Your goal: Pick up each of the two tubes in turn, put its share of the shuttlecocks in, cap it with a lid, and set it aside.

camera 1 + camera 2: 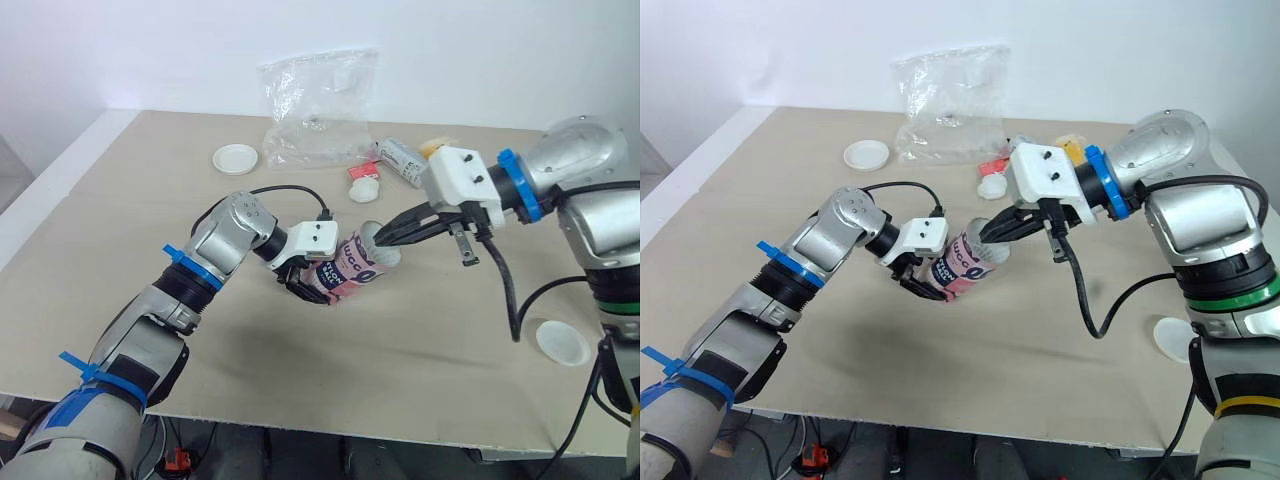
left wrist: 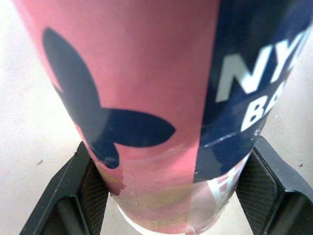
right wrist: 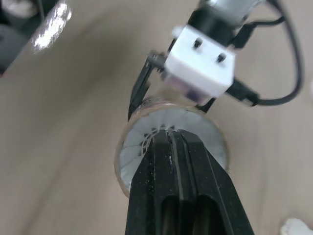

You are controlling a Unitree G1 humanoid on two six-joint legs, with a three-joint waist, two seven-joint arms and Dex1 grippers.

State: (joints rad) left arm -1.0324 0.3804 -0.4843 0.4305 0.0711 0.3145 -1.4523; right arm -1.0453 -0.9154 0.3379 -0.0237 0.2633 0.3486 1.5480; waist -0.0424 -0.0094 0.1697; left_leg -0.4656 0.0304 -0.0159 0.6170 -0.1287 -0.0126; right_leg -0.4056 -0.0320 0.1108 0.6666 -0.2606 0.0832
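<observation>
My left gripper point(image 1: 310, 283) is shut on a pink and navy tube point(image 1: 350, 264), held tilted just above the table with its open mouth toward my right arm. In the left wrist view the tube point(image 2: 146, 98) sits between both fingers point(image 2: 80, 196). My right gripper point(image 1: 381, 240) is shut, its tips at the tube's mouth. In the right wrist view they press into the white feathers of a shuttlecock point(image 3: 134, 147) seated inside the mouth. A second tube point(image 1: 400, 160) lies at the back, with a loose shuttlecock point(image 1: 365, 188) beside it.
A crumpled clear plastic bag point(image 1: 315, 95) lies at the back centre. One white lid point(image 1: 236, 158) rests at the back left and another lid point(image 1: 562, 342) near the front right edge. A small yellow item point(image 1: 435, 147) sits behind the right gripper.
</observation>
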